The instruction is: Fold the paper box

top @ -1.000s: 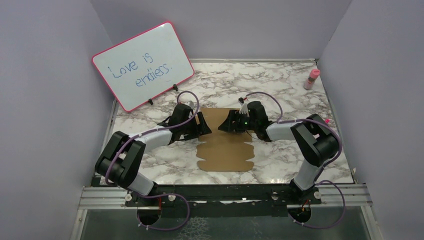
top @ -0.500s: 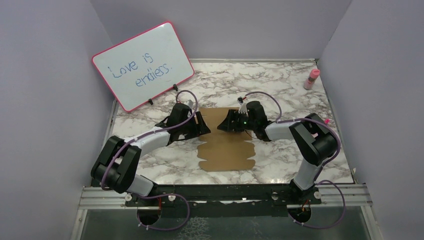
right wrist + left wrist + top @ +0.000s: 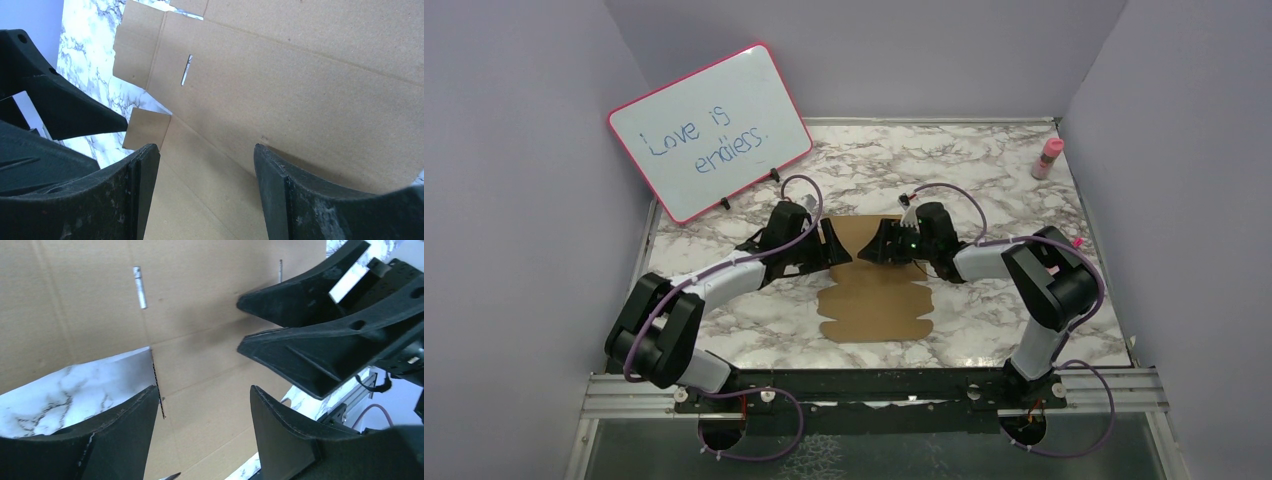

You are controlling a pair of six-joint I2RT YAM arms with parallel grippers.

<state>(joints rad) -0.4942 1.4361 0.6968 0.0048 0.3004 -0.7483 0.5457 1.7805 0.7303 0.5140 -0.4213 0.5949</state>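
The paper box [image 3: 874, 295] is a flat brown die-cut cardboard sheet lying in the middle of the marble table. Both grippers are low over its far half and face each other. My left gripper [image 3: 836, 248] is at the sheet's left edge, open, with bare cardboard [image 3: 200, 340] and a slit between its fingers. My right gripper [image 3: 880, 245] is open over the sheet's right part, above a crease in the cardboard [image 3: 300, 90]. Neither holds anything. The right gripper's fingers [image 3: 310, 335] show in the left wrist view. The left gripper [image 3: 65, 112] shows in the right wrist view.
A pink-framed whiteboard [image 3: 709, 132] leans at the back left. A pink bottle [image 3: 1049, 158] stands at the back right corner. Lilac walls close in the table [image 3: 1024, 210] on three sides. The arms' mounting rail [image 3: 874, 385] runs along the near edge.
My left gripper has risen slightly over the sheet's left edge, and its jaws have narrowed a little. The right arm and the sheet have stayed put.
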